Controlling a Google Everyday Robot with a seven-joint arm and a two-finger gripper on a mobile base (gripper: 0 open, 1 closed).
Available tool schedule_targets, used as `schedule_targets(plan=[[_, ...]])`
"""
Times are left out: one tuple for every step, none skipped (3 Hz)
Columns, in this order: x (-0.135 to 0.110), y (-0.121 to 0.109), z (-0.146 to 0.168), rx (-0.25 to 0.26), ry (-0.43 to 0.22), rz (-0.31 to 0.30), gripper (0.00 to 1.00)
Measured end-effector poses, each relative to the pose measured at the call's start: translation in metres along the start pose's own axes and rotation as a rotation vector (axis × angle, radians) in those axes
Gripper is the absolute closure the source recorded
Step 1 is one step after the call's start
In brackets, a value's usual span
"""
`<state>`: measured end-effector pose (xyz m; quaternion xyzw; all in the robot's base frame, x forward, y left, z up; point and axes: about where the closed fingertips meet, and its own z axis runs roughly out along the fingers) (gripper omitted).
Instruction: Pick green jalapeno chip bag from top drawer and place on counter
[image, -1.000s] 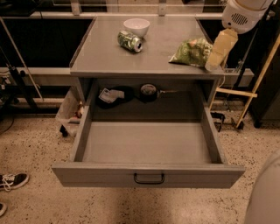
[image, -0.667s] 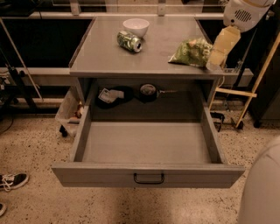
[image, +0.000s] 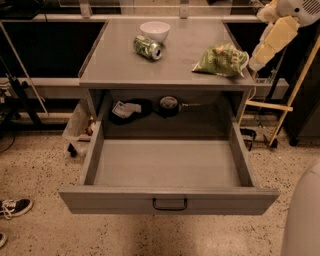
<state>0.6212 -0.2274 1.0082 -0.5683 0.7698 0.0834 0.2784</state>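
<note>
Chip bag (image: 221, 60): lying flat on the right side of the counter (image: 120, 65), out of the drawer (image: 167, 167), close to the counter's right edge and not far from its near edge. Tool (image: 256, 62): hanging just off that right edge, immediately right of the bag's right end and level with it, on a cream arm slanting up and to the right. Cannot tell whether touching the bag or just apart from it. Cannot tell either whether spread or pressed together.

Compared with a second ago: tool shifted to the right, then overlapping the bag's right end, now beside it and past the counter's edge. Bag in the same spot on the counter. Drawer pulled out as far as before.

Elsewhere on the counter: a green can (image: 148, 47) on its side toward the far middle, with a white bowl (image: 154, 31) just behind it, almost touching. Between can and bag, and across the left and near parts, bare gray top.

Drawer open toward the near side, with its handle (image: 170, 204) centred on the front panel and flat gray floor showing between low walls. Behind it, inside the cabinet, dark clutter, hard to make out. Right of the cabinet, a wooden frame (image: 280, 106) close beside the arm. At the near right corner, a white rounded body (image: 304, 215). At near left, a shoe (image: 15, 206) on speckled ground.
</note>
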Motion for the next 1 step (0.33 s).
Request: schedule_targets(plan=[[-0.0204, -0.0009, 0.0011, -0.002, -0.078, -0.011, 0.0]])
